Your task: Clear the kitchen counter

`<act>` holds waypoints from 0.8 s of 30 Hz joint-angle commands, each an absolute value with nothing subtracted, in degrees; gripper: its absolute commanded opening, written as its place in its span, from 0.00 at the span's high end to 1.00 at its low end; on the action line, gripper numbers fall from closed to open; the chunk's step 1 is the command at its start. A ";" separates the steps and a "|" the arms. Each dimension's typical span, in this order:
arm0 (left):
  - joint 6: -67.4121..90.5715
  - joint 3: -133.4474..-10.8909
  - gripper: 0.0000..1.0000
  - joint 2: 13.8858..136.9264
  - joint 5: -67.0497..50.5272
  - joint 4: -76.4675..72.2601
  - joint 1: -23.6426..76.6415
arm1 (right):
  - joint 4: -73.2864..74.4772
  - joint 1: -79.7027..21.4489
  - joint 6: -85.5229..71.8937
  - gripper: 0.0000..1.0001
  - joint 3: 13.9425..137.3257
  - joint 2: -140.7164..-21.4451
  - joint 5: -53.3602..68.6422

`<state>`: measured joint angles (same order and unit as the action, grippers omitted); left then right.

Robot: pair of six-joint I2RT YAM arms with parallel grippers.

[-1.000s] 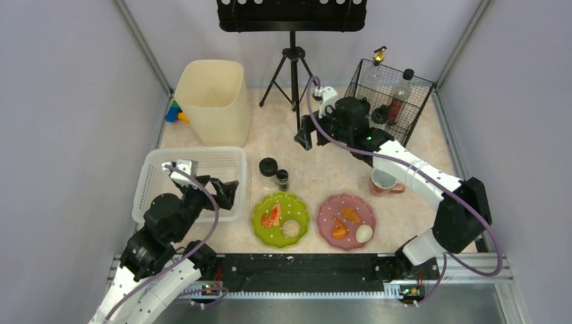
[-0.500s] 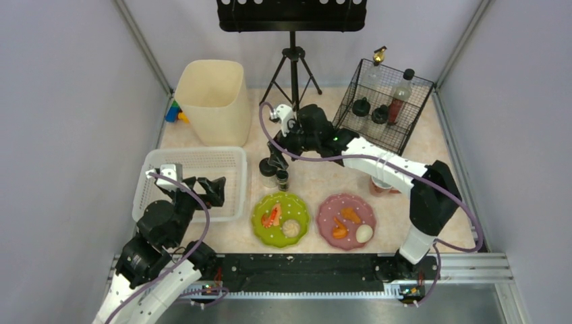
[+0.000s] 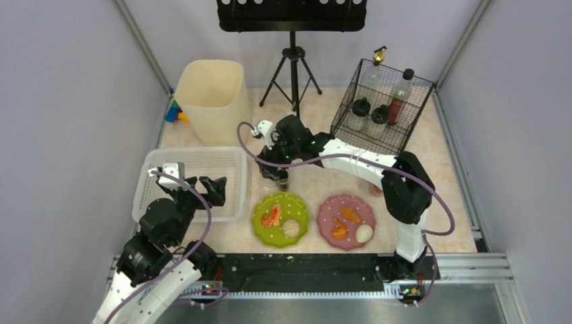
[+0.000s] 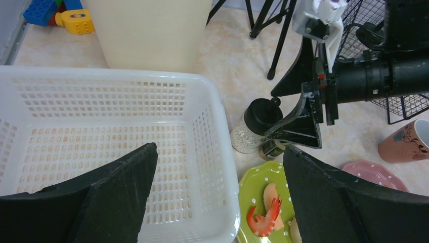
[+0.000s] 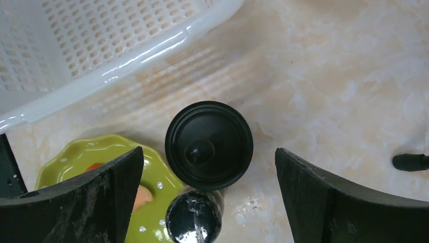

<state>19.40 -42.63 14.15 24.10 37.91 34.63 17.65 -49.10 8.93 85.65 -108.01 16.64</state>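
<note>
The mug (image 4: 411,142) — cut off by the left wrist view's right edge.

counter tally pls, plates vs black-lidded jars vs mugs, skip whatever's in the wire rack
plates: 2 (green plate, pink plate)
black-lidded jars: 2 (large jar, small jar)
mugs: 1 (mug)
total on the counter: 5

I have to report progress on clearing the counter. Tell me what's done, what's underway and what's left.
Looks done: bottles and two capped jars stand in the wire rack. Underway: the right gripper hovers over a black-lidded jar, jaws open; the left gripper hangs open over the white basket. Left on the counter: that jar, the smaller jar, the green plate, the pink plate, the mug.
</note>
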 commanded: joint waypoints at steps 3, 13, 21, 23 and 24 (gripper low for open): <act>19.25 -43.14 0.01 15.21 23.97 36.52 34.45 | 17.51 -50.58 10.46 0.01 89.97 -110.90 14.68; 19.16 -43.07 0.01 15.43 23.36 36.56 34.46 | 17.58 -51.90 10.36 0.07 91.05 -114.74 13.70; 18.94 -43.00 0.01 15.97 22.51 36.39 34.43 | 17.35 -51.95 9.75 0.31 90.32 -113.81 12.43; 18.90 -43.04 0.01 16.22 22.26 36.44 34.45 | 17.18 -52.03 9.12 0.42 90.43 -113.64 11.52; 18.90 -43.03 0.01 16.23 22.21 36.39 34.42 | 17.18 -52.08 8.87 0.47 90.48 -113.42 11.28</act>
<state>19.35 -42.63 15.09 23.18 38.22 34.63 18.48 -51.31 9.50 88.31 -114.56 12.60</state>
